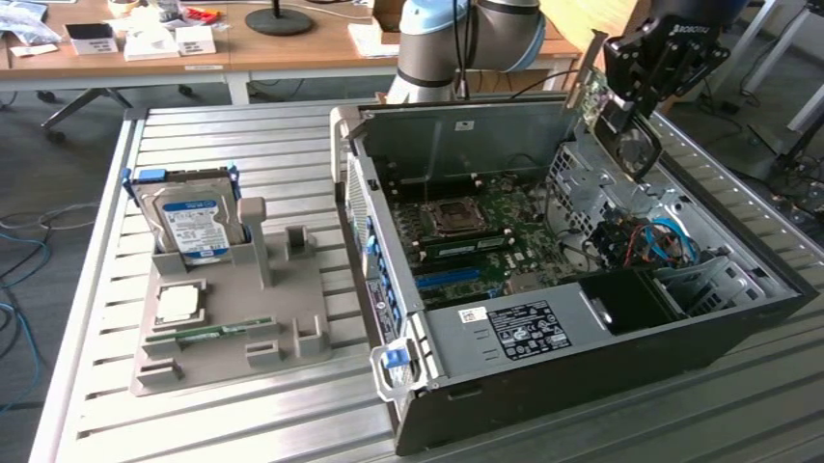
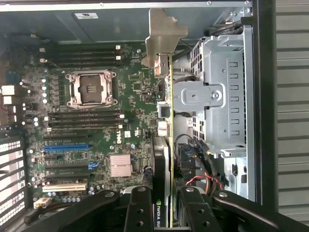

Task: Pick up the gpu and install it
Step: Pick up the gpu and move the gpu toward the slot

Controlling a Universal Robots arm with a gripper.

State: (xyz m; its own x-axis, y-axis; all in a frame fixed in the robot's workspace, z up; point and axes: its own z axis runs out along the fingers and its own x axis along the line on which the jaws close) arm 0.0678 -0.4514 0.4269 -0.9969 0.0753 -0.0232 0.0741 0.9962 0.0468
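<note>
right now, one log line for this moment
gripper: shut on gpu | gpu: held on edge over open case | install: not yet seated

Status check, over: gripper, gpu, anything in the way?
Gripper jaws shut on gpu. Gpu held edge-on over open case, not seated. Drive cage close beside it, cables near.

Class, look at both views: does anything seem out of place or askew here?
The gpu hangs above the open case, gripped by the pincer, not seated in any slot. Nothing looks spilled or damaged.
</note>
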